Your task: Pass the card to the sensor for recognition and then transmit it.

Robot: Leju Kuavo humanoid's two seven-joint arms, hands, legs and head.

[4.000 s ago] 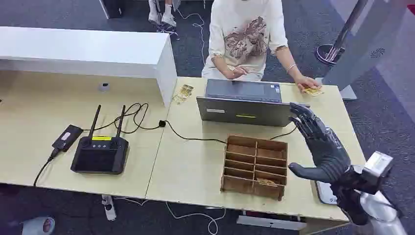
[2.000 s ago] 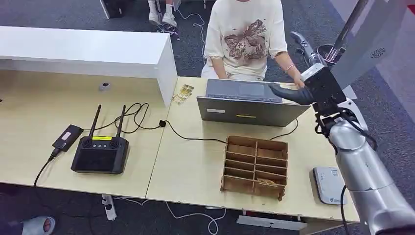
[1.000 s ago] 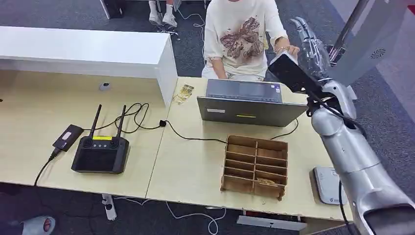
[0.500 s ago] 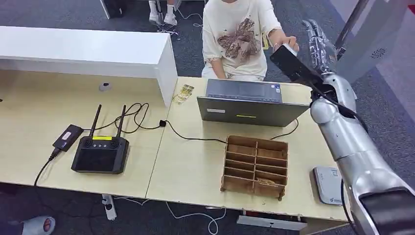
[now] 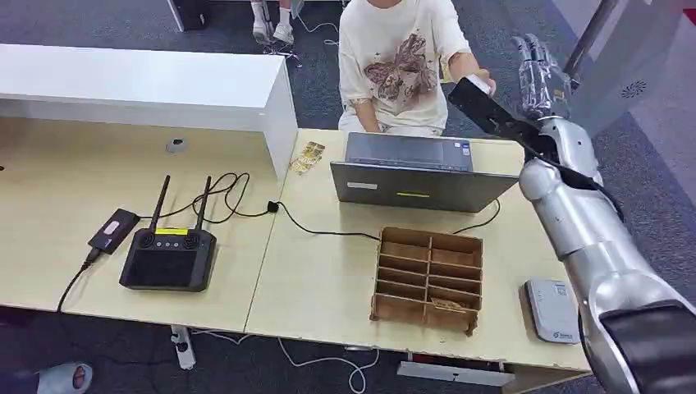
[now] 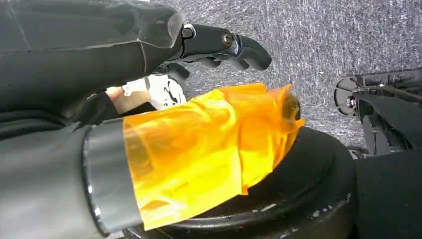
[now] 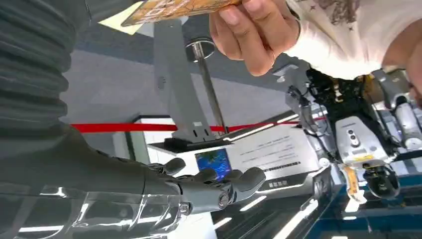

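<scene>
Right wrist view shows the card [image 7: 174, 9], thin, stiff and slick by my guess, pinched in a person's hand [image 7: 254, 30] just beside my raised right robot hand [image 7: 199, 186], whose fingers lie apart, holding nothing. I should take it by its free edge, thumb against fingers. My left robot hand [image 6: 149, 55] hangs by the floor, fingers open, holding nothing.

Silver right arm [image 5: 587, 238], dark grey right hand [image 5: 538, 70].

No text, label or number is sharp enough to read on any object around the open grey laptop [image 5: 410, 171].
</scene>
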